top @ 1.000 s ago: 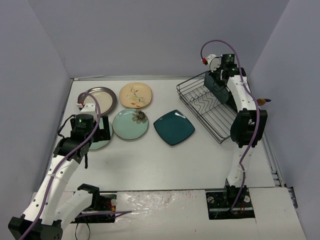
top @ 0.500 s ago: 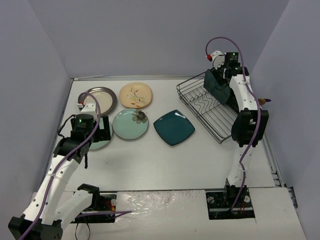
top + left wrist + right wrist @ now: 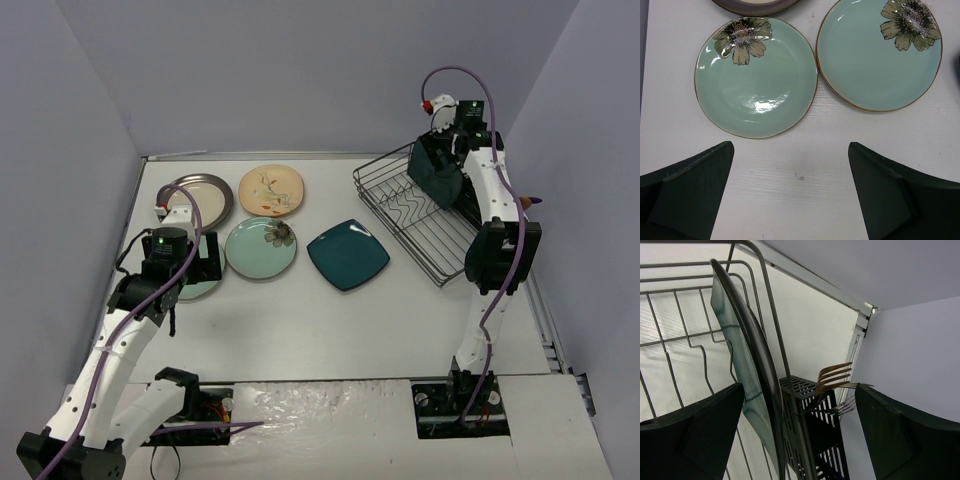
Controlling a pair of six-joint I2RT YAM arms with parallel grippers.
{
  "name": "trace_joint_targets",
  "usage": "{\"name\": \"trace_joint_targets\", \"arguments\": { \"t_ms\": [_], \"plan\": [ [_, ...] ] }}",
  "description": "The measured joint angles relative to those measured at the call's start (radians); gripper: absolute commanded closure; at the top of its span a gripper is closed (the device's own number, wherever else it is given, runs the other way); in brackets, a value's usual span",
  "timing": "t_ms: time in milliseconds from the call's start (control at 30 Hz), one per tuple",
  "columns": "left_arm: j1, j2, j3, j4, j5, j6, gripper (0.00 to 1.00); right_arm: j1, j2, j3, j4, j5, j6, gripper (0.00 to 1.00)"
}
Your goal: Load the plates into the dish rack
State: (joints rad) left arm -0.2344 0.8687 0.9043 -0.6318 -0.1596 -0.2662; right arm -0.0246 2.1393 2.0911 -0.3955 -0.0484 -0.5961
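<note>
A dark teal plate stands on edge in the black wire dish rack, next to the cutlery caddy. My right gripper is open above it, and the plate's rim passes close by the left finger without being clamped. In the top view the same plate stands under the right gripper. Flat on the table lie a second teal square plate, a mint flower plate, a cream floral plate and a grey-rimmed plate. My left gripper hovers open just short of another mint plate.
Forks stick out of the caddy at the rack's far end. The back wall and right wall stand close behind the rack. A strip of bare white table runs between the plates and the arm bases.
My right gripper has opened, let go of the teal plate and lifted slightly back. The plate stays upright in the rack. The left arm has not moved.
</note>
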Motion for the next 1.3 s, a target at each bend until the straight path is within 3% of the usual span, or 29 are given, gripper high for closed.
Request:
{"name": "trace_joint_targets", "arguments": {
  "t_ms": [267, 433, 700, 867, 1000, 1300],
  "plan": [
    [0.000, 0.000, 0.000, 0.001, 0.050, -0.032, 0.03, 0.007, -0.170, -0.007, -0.003, -0.020, 0.165, 0.00],
    [0.000, 0.015, 0.000, 0.020, 0.144, -0.108, 0.03, 0.007, -0.432, -0.143, 0.063, -0.105, 0.378, 0.00],
    [-0.095, 0.127, -0.072, 0.237, 0.299, -0.365, 0.03, 0.013, -0.992, -0.821, 0.561, -0.281, 0.930, 0.00],
    [-0.220, 0.242, -0.173, 0.458, 0.315, -0.525, 0.03, 0.036, -1.119, -1.103, 0.727, -0.368, 1.148, 0.00],
    [-0.303, 0.367, -0.218, 0.642, 0.289, -0.633, 0.03, 0.069, -1.225, -1.258, 0.710, -0.393, 1.219, 0.00],
    [-0.422, 0.656, -0.224, 0.977, 0.218, -0.782, 0.05, 0.188, -1.432, -1.277, 0.654, -0.383, 1.191, 0.00]
  ]
}}
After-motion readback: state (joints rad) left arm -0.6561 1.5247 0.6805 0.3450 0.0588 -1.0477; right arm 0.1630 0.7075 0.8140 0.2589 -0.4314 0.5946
